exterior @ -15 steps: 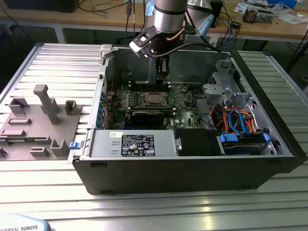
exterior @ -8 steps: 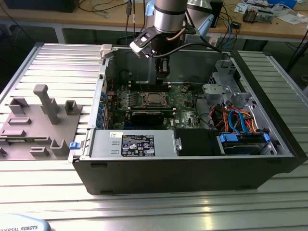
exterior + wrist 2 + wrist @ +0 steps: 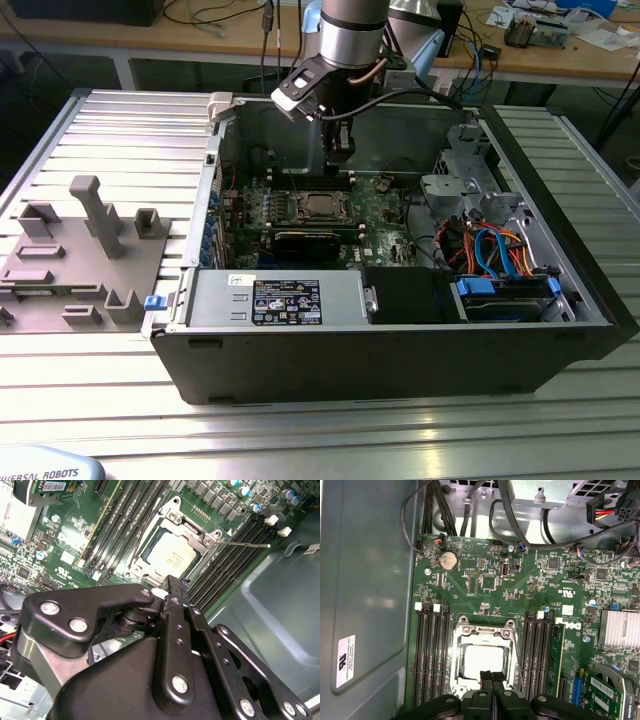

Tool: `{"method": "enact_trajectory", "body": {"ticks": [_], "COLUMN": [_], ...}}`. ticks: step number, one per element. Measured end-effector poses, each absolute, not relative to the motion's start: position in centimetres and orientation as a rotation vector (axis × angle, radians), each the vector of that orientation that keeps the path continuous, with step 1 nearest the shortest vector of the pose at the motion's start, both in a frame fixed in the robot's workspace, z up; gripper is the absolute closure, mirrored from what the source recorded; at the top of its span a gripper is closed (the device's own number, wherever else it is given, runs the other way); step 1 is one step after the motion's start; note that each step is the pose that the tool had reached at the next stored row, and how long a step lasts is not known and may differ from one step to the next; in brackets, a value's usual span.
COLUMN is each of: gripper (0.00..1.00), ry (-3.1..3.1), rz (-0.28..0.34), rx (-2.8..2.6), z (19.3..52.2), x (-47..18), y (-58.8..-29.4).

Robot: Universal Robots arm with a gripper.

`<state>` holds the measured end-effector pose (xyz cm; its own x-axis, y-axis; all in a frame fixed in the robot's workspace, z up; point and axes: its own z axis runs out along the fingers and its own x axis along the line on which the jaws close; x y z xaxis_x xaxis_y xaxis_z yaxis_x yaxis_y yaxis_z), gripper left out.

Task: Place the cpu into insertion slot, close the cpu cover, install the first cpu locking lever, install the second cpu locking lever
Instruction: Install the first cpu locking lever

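**Item:** cpu [image 3: 481,660]. Small flat sq. chip, dull silver top w/ faint print.

**Location:** seated in slot [image 3: 455,677], mid-board. In the exterior view it lies at 6 o'clock of the hand [image 3: 338,150], near it.

**Cover** [image 3: 482,636]**:** thin silvery frame lying flat over cpu, chip top showing thru its sq. window.

**Levers:** one thin wire lever [image 3: 245,544] sticks out across the memory slots [image 3: 230,565]. A second wire [image 3: 147,530] runs along the cover's side. Latched or not: cannot tell.

**Hand:** black, its two fingers pressed together w/ nothing btwn them. Tips hang over the cover's edge in both wrist views. Contact cannot be told.

**Surface:**
- Green board [image 3: 485,580] carries a coin cell [image 3: 449,560] and a finned heatsink [image 3: 620,627].
- Board sits in an open grey case [image 3: 400,350], which rests on a ribbed aluminium table [image 3: 330,430].

**In the exterior view:**
- Grey moulded fixture [image 3: 70,250] at 9 o'clock of case.
- Blue & orange cables [image 3: 492,248] at 3 o'clock of cpu, inside case.
- PSU [image 3: 215,295] at 6 o'clock of cpu.

**Room:** wooden far table [image 3: 120,40] at 12 o'clock, w/ cords and papers on it.

**Writing:** printed label [image 3: 285,300] on PSU, white sticker [image 3: 346,662] on case wall, white silk-screen marks across board.
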<state>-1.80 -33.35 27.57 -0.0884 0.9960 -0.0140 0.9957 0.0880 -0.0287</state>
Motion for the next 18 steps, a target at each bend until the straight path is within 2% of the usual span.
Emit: {"method": "enact_trajectory", "body": {"ticks": [18], "gripper": [0.89], "ry": [-2.363], "rz": [0.048], "rx": [-2.057], "z": [27.57], "x": [-1.8], "y": [-33.35]}}
